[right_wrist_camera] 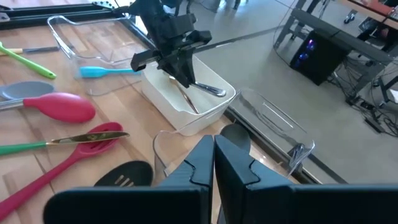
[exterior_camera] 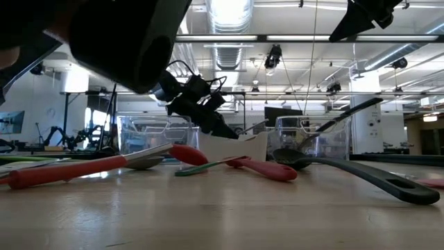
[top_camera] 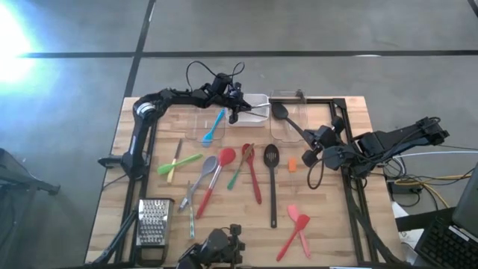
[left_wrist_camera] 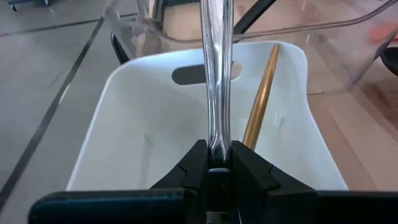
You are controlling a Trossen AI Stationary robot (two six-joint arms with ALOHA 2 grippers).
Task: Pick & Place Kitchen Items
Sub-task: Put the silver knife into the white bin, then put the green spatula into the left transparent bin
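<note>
At the far edge of the bench (top_camera: 112,187), left of centre, a clear bin (top_camera: 211,124) holds a blue spatula (top_camera: 213,125). Just right of it, the left end effector (top_camera: 240,110) hangs over the white bin (top_camera: 251,118), its fingers (left_wrist_camera: 249,174) pinched almost together on the shiny handle of a metal utensil (left_wrist_camera: 217,74) that sticks out roughly level over the bin beside a gold-coloured utensil (left_wrist_camera: 261,99) already lying there.

The risk, as I judge it, is in the let-go. The handle is thin and glossy, so it may slip or swing in the grip before the fingers part. If it is dropped while its far end sits near the bin's far wall with the handle slot, it could tip over the rim onto the bench or off the far edge. It might also land across the gold-coloured utensil and lie proud.

Further right, a second clear bin (top_camera: 287,123) carries a black spoon (top_camera: 287,119) leaning out over its rim; a knock could lever it out.

The right end effector (top_camera: 308,155) waits near the right edge with its fingers fully closed on nothing.

Many utensils remain spread over the middle of the bench: a green spatula (top_camera: 179,162), grey spoon (top_camera: 203,173), red spoons (top_camera: 216,175), black slotted spoon (top_camera: 272,179) and pink spatulas (top_camera: 296,228), several crossing one another. A grasp on one could drag its neighbour.
</note>
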